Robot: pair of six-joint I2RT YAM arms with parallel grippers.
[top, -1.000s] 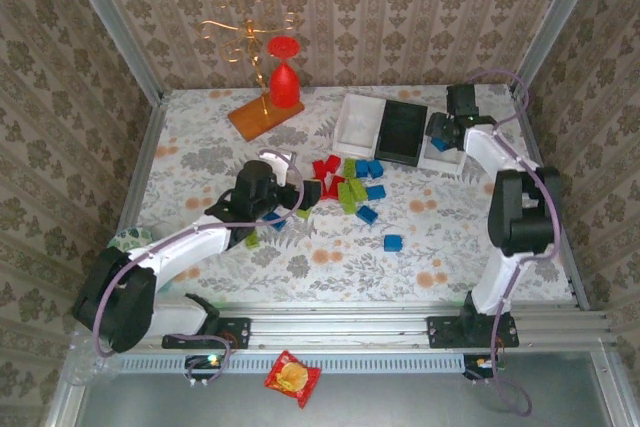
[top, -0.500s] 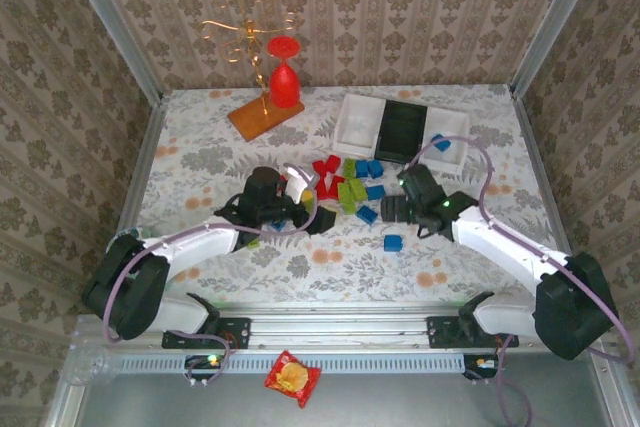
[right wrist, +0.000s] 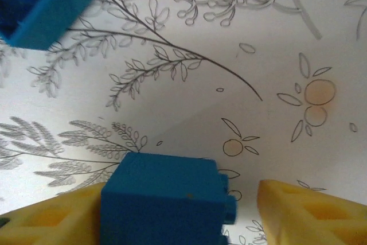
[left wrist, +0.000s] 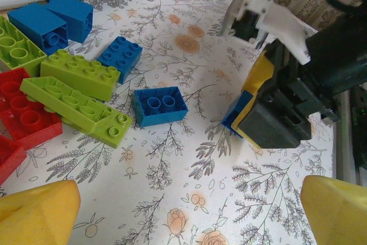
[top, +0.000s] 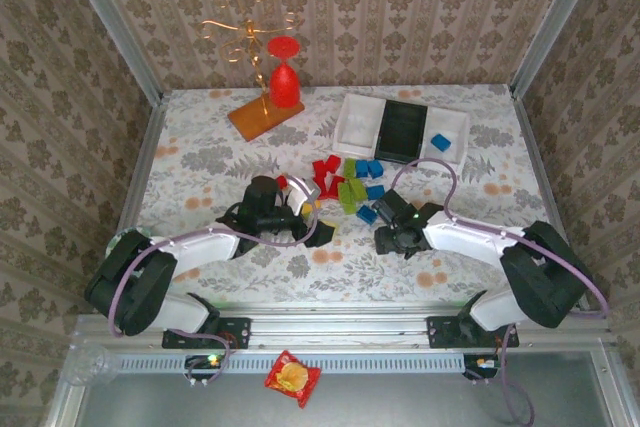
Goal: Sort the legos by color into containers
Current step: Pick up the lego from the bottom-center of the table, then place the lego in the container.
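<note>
The legos lie in a loose heap mid-table: red (top: 325,172), lime green (top: 350,192) and blue (top: 372,169). At the back stand the containers: a white tray (top: 355,119), a black tray (top: 402,132) and a white tray (top: 455,125) with one blue lego (top: 440,142) in it. My right gripper (top: 385,239) is down on the cloth around a lone blue lego (right wrist: 163,199). One pad touches it and a sliver of cloth shows before the other pad (right wrist: 309,216). My left gripper (top: 312,212) hovers open and empty beside the heap, near a blue lego (left wrist: 160,105).
A wooden board (top: 262,119) with a gold wire stand and a red wine glass (top: 284,82) stands at the back left. Patterned walls close in the table on three sides. Both grippers are close together at the front middle. A snack packet (top: 292,377) lies below the rail.
My right arm has swung from the far right tray down to the front middle, over the lone blue lego. A blue lego stays in that tray. My left gripper has edged to the right.
</note>
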